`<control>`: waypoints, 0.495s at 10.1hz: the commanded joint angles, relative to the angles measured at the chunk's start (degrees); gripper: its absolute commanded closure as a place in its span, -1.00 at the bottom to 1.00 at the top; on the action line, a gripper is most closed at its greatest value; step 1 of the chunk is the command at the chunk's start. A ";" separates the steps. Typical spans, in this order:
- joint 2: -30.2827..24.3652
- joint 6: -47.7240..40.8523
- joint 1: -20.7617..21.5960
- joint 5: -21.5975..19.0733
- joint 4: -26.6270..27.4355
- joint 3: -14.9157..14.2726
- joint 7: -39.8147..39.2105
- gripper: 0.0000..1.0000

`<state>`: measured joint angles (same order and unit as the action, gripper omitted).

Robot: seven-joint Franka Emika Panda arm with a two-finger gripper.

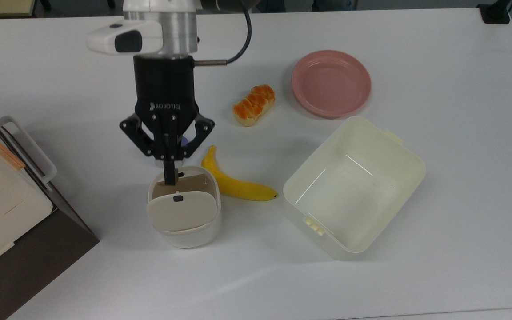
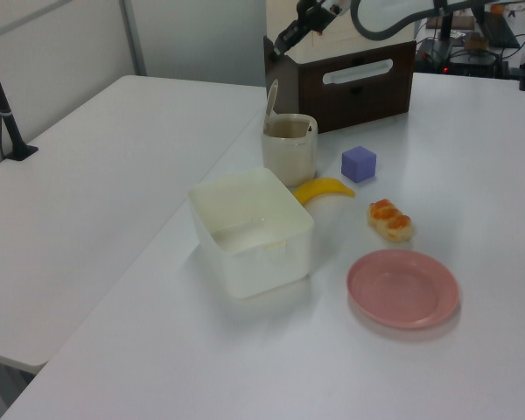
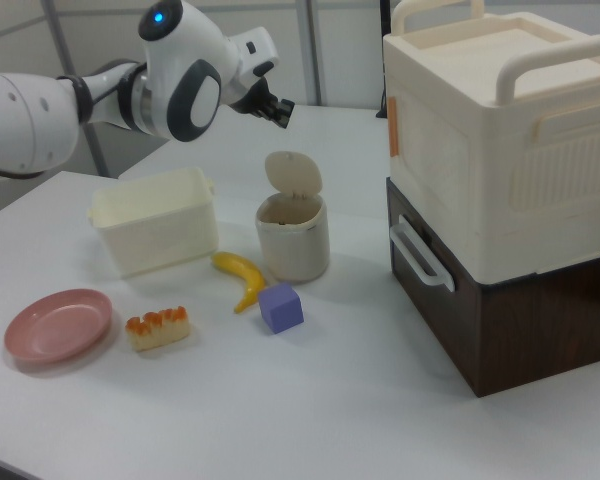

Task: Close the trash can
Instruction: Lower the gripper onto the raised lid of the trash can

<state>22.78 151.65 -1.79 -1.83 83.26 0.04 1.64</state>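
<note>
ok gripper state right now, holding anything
Gripper: shut, fingers together, holding nothing, above the open trash can, whose lid stands raised.

The claw (image 1: 170,177) points downward, fingers pressed together.

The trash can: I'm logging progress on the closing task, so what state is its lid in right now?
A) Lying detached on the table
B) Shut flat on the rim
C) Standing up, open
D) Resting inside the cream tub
C: in the right view the beige lid stands upright above the rim of the trash can, leaving the inside exposed.
</note>
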 commanded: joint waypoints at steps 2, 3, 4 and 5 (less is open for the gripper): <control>6.04 3.82 1.52 0.95 -3.02 -0.57 0.47 1.00; 5.87 3.30 1.70 0.95 -2.67 -0.57 0.38 1.00; 5.35 1.64 1.62 0.95 -0.75 -0.57 0.38 1.00; 5.26 -2.46 1.44 0.86 -0.21 -0.57 0.29 1.00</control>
<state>28.80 154.55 -0.71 -1.74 81.50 0.06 1.64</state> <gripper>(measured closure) 0.991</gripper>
